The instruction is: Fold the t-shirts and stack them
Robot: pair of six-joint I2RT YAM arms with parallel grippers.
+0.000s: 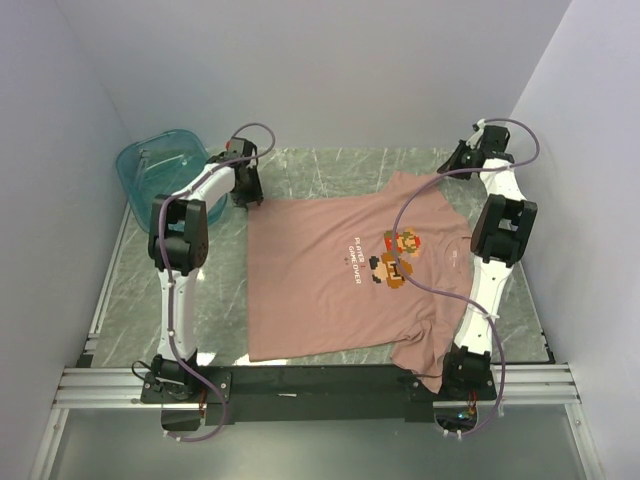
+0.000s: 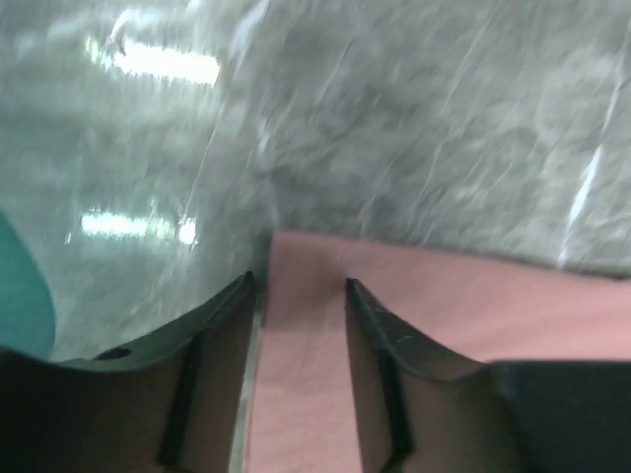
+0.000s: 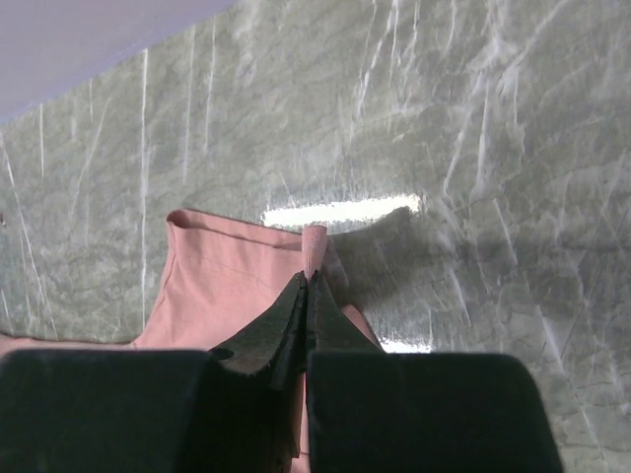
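Note:
A dusty-pink t-shirt (image 1: 330,300) lies spread flat on the marble table, its pixel-art graphic (image 1: 398,256) facing up. My left gripper (image 1: 245,192) sits at the shirt's far left corner. In the left wrist view this gripper (image 2: 299,281) is open, its two fingers straddling the corner of the pink cloth (image 2: 454,305). My right gripper (image 1: 452,165) is at the far right sleeve. In the right wrist view it (image 3: 308,278) is shut on a small pinched fold of the t-shirt (image 3: 217,286), which pokes out past its tips.
A translucent teal tub (image 1: 160,165) stands at the back left corner, close behind the left arm; its edge (image 2: 20,296) shows in the left wrist view. The shirt's near sleeve (image 1: 425,350) droops by the right arm's base. White walls close in on three sides.

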